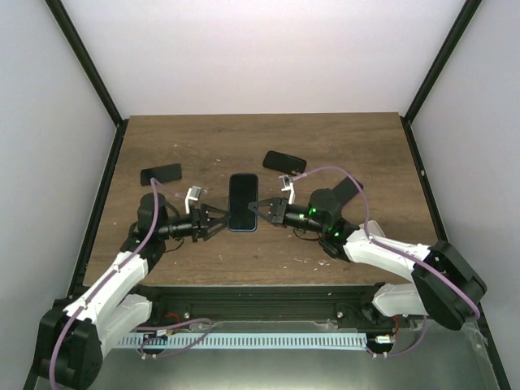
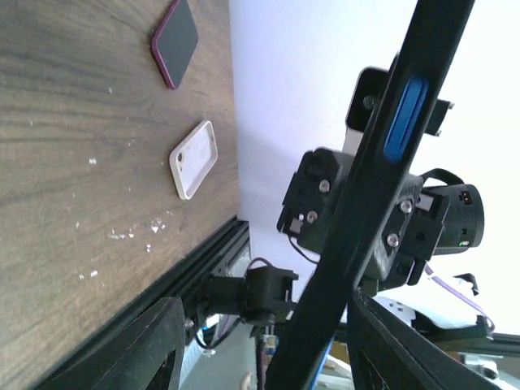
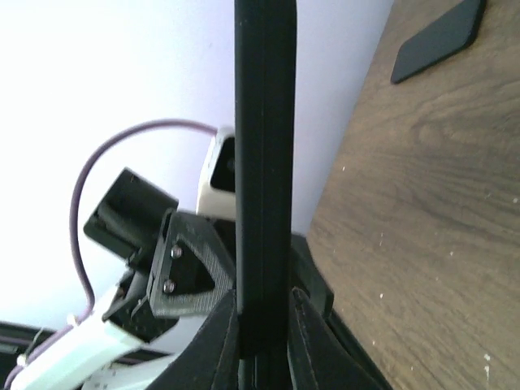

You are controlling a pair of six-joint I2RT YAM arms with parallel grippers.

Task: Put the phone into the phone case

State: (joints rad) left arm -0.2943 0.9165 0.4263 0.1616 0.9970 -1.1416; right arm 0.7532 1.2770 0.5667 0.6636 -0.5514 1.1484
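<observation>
Slim glossy black phone (image 3: 262, 162), perhaps blue-rimmed, above grained wooden table (image 3: 422, 211).

Phone (image 1: 243, 203) in the right gripper (image 1: 261, 207) is black with a blue edge. The table (image 1: 203, 138) is dark brown woodgrain, pale specks. Past that gripper: dark case (image 2: 175, 41) with a maroon rim, white case (image 2: 193, 158) beside it.

The brown wood-grain table (image 1: 357, 138) is shown, flecked with pale specks. A dark slab (image 1: 284, 162), maroon-rimmed, is laid flat toward the far side. Well to its left, a second dark slab (image 1: 161, 174) is spotted. Near the maroon-rimmed one, a white case (image 2: 193, 158) is seen lying flat by the table's edge.
</observation>
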